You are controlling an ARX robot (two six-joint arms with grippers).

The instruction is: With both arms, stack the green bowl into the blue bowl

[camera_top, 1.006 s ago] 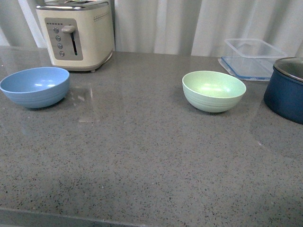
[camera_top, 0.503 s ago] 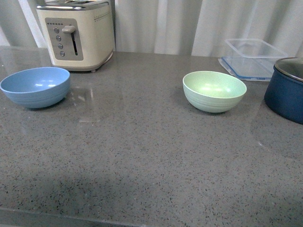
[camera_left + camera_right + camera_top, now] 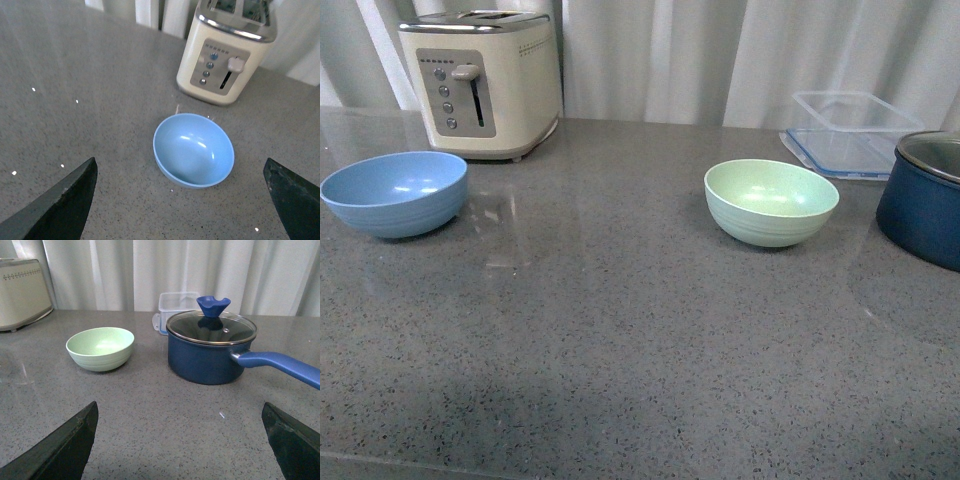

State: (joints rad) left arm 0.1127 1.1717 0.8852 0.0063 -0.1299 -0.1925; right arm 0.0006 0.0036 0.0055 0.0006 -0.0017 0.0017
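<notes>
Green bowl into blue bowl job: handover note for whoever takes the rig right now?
Left gripper: open, empty, looking down on the blue bowl.
Right gripper: open, empty, facing the green bowl.
Both bowls are upright, empty and far apart on the counter: blue by the toaster, green near the navy pot.
Done: nothing grasped yet.
Left: pick up green, set it into blue.

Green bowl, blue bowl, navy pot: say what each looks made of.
The green bowl: probably plastic or fibre composite, matte, with moulded ridges near the base. The blue bowl: same look, matte, soft highlights inside. The navy pot: likely coated metal, smooth dark wall; its see-through lid looks glass with a metal rim.
</notes>
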